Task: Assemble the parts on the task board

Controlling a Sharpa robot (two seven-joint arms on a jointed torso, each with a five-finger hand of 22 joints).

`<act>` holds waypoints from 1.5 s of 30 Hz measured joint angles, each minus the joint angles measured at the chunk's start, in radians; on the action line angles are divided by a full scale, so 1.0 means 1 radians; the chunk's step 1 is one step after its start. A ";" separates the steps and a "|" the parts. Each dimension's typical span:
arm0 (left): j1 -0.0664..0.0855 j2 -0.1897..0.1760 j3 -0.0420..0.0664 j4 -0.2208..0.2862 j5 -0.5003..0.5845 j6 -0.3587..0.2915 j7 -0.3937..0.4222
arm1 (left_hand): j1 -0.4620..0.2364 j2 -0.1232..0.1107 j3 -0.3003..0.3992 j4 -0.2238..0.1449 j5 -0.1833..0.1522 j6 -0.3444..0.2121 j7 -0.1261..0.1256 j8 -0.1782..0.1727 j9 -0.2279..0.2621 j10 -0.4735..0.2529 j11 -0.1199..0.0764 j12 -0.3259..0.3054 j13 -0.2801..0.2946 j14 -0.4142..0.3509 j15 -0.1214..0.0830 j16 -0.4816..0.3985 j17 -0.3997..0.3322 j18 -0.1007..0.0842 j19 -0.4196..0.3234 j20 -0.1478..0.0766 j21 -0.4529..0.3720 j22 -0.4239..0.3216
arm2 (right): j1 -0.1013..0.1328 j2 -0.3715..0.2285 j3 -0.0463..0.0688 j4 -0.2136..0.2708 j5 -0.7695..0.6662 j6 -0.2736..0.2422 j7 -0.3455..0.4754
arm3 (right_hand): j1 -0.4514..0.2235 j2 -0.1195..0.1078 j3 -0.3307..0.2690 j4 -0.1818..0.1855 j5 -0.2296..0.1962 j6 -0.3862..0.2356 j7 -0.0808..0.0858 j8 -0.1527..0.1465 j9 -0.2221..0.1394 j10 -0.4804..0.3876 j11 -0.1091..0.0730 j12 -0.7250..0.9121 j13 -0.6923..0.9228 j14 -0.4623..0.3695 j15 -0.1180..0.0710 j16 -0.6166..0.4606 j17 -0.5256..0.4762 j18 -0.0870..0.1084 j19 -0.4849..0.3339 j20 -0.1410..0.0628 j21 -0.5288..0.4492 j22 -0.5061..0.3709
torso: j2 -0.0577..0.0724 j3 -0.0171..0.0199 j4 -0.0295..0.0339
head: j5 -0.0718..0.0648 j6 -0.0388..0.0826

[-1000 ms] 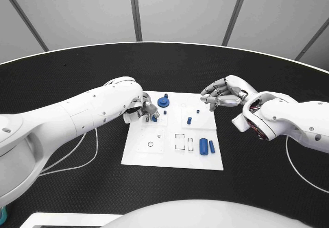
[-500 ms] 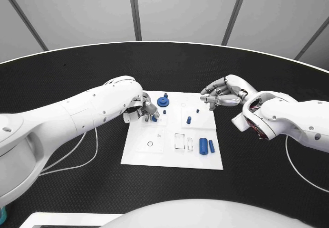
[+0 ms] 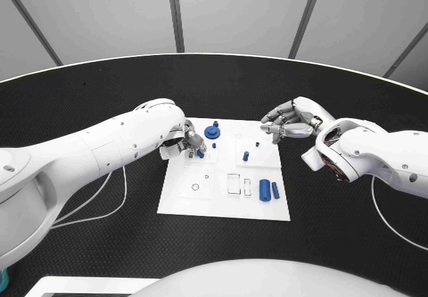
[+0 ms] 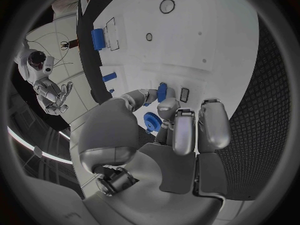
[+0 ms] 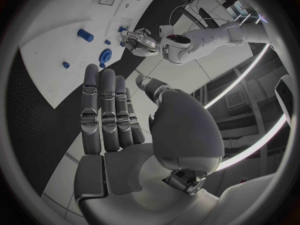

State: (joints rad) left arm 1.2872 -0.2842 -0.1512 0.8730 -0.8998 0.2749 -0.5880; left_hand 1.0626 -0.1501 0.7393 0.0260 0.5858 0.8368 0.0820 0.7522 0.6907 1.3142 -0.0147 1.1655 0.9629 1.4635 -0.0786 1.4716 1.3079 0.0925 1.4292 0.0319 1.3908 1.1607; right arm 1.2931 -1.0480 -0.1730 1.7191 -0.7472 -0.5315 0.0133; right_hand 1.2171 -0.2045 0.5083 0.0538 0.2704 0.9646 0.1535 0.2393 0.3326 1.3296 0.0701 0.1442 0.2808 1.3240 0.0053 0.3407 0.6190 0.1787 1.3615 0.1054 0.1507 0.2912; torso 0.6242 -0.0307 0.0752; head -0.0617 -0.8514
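Note:
The white task board [image 3: 223,198] lies mid-table. My left hand [image 3: 190,143] hangs low over its far left part, beside the blue gear [image 3: 212,132]. In the left wrist view its thumb and a finger pinch a small blue peg [image 4: 162,91], with the gear [image 4: 152,121] behind the fingers. I cannot tell whether the peg touches the board. My right hand [image 3: 287,128] hovers at the board's far right corner, fingers apart and holding nothing [image 5: 112,120]. Another blue peg [image 3: 246,156] stands mid-board. A thick blue cylinder [image 3: 264,190] and a thinner one [image 3: 276,190] lie at the near right.
Small blue studs [image 3: 256,145] sit on the far half of the board, and empty slots [image 3: 234,184] and a ring hole [image 3: 195,187] mark its near half. A white cable [image 3: 111,204] lies on the black table to the left of the board.
The left hand's fingers have shifted very slightly over the board. The right hand stays where it was.

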 measured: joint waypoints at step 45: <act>0.000 0.008 0.000 -0.007 -0.005 0.028 -0.013 | 0.002 0.010 -0.026 -0.026 -0.168 0.003 -0.004 0.007 0.000 0.019 0.002 0.005 0.007 0.003 -0.010 0.000 0.000 0.000 0.013 -0.013 0.004 0.018 | 0.000 -0.004 0.000 0.004 0.000 0.000 -0.002 | 0.000 0.000 0.000 0.000 0.004 0.000 0.000 0.000 0.000 -0.001 -0.001 0.000 0.003 0.000 0.000 0.000 0.004 0.000 0.000 0.000 0.000 -0.001 | 0.000 0.0015 -0.0012 | -0.003 -0.005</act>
State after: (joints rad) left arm 1.2873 -0.2763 -0.1512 0.8660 -0.9044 0.3033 -0.6005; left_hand 1.0641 -0.1398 0.7132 -0.0001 0.4175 0.8402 0.0783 0.7592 0.6908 1.3333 -0.0130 1.1704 0.9700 1.4665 -0.0890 1.4716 1.3075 0.0925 1.4423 0.0188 1.3943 1.1783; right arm 1.2931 -1.0516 -0.1730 1.7227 -0.7472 -0.5315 0.0111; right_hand 1.2171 -0.2045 0.5083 0.0538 0.2741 0.9646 0.1535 0.2393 0.3326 1.3283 0.0687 0.1442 0.2843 1.3239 0.0053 0.3407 0.6234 0.1788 1.3615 0.1054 0.1507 0.2902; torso 0.6242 -0.0291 0.0740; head -0.0652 -0.8563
